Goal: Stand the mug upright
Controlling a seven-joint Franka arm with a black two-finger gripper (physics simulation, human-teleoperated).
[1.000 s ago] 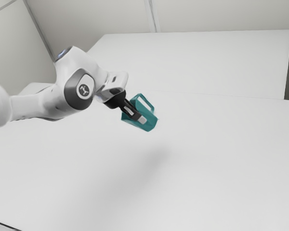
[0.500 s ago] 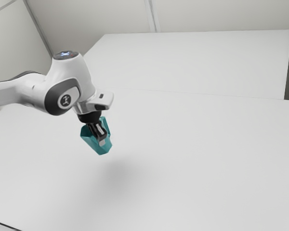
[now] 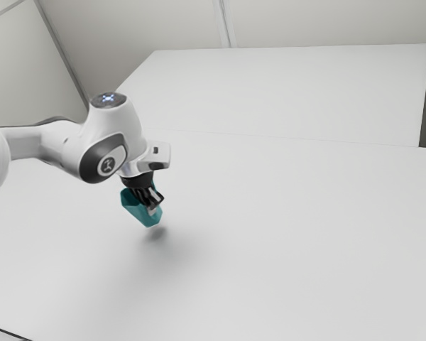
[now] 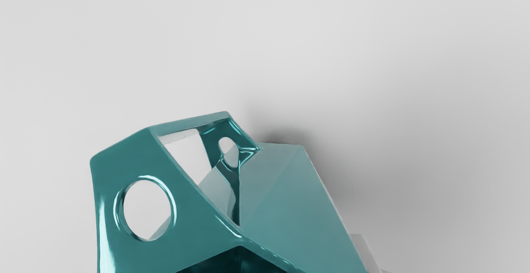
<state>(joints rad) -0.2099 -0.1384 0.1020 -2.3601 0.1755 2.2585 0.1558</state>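
The teal faceted mug point(image 3: 135, 209) is tilted just over the white table, with a small dark shadow close to its lower end in the exterior view. My gripper point(image 3: 155, 207) reaches down to it from above and is shut on its body. In the wrist view the mug point(image 4: 290, 194) shows its handle with round holes and part of its dark opening. Beside the mug's wall, a pale fingertip of my gripper point(image 4: 363, 253) shows; the other one is hidden by the mug. Whether the mug's lower end touches the table, I cannot tell.
The white tabletop point(image 3: 291, 234) spreads around the mug on all sides. A white panel point(image 3: 284, 92) rises behind the table. The table's dark-lined edge point(image 3: 8, 332) runs through the exterior view's lower left corner.
My hand has carried the mug toward the exterior view's left and down, turning as it went. Over the last half second the mug has dropped slightly and its shadow has drawn nearer and darkened.
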